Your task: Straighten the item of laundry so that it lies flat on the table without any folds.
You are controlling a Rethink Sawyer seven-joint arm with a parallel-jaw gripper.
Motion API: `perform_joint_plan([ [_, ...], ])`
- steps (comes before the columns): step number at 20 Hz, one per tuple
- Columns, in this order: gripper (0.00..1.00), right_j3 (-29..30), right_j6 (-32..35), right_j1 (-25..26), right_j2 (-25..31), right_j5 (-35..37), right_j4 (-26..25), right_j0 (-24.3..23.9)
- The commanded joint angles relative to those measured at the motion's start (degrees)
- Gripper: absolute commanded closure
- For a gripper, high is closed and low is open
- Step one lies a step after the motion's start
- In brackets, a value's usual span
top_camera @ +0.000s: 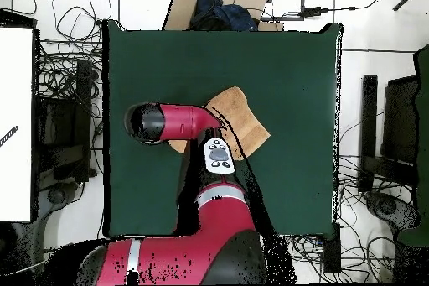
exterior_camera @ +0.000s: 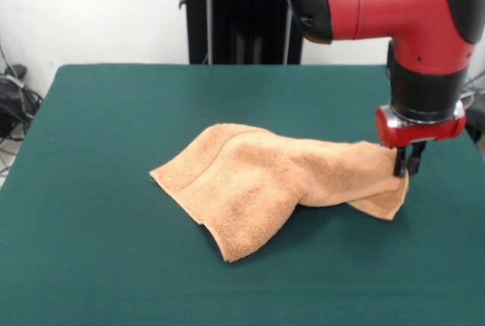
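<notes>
In the front view, the dark green desk (exterior_camera: 91, 189) fills the picture, bare along its left side. Left of centre begins the peach-orange towel (exterior_camera: 258, 182), which lies crumpled in the middle of the desk. Its left corner rests flat on the felt, and a woven band runs beside the near left edge. A lower corner points toward the camera, lying flat as well. Through the middle the cloth rises in a soft ridge with a deep fold beneath it, so the towel is doubled over itself and far from flat. Farther right the cloth is drawn up off the surface into a raised corner, with a small flap hanging below it and touching the desk.

At that raised right corner stands the gripper (exterior_camera: 406, 161), hanging straight down from the red and black arm (exterior_camera: 394, 0). Its dark fingers (exterior_camera: 399, 162) are close together and pinching the towel's edge.

In the overhead view, the arm covers much of the towel (top_camera: 243, 119), which shows near the desk's (top_camera: 285, 65) centre.
</notes>
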Motion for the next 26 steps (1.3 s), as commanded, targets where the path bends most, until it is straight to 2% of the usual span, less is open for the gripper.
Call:
perform_joint_plan([
  [1,1.00,2.0,15.1,0.5,-0.5,-3.5,3.2,1.6],
  [26,1.00,2.1,14.4,0.2,-1.2,-3.5,4.3,2.2],
])
